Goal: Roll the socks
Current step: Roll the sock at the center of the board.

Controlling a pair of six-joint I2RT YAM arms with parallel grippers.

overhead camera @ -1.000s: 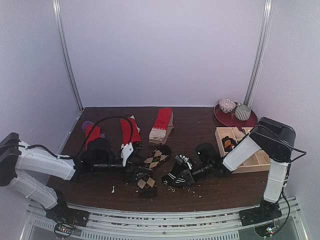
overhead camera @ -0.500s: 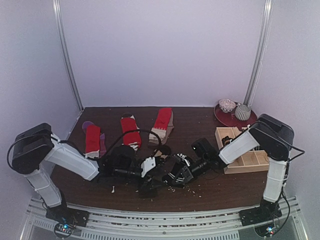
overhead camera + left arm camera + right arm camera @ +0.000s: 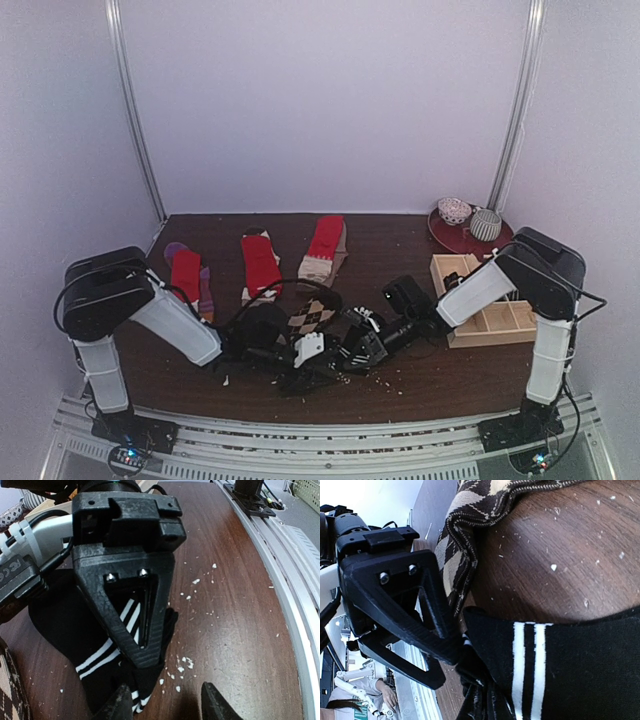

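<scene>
Both arms reach low to the near middle of the table [image 3: 400, 250], and their grippers meet over the striped sock [image 3: 100, 655]. The sock lies crumpled there, just beside the argyle sock [image 3: 312, 316]. The left gripper [image 3: 166, 704] is spread wide, with bare wood showing between its fingers [image 3: 120, 705]. The sock's end lies against one finger. The right gripper [image 3: 144, 652] points down onto the sock with its tip pressed into the fabric. I cannot tell whether its jaws are pinching it. From the right wrist, the sock's white stripes fill the lower frame and the argyle sock's edge runs along the top. White crumbs [image 3: 182, 662] dot the wood around the sock. Three red socks [image 3: 260, 262] lie flat in a row farther back, well apart from the grippers. The tray [image 3: 495, 322] sits at the right
</scene>
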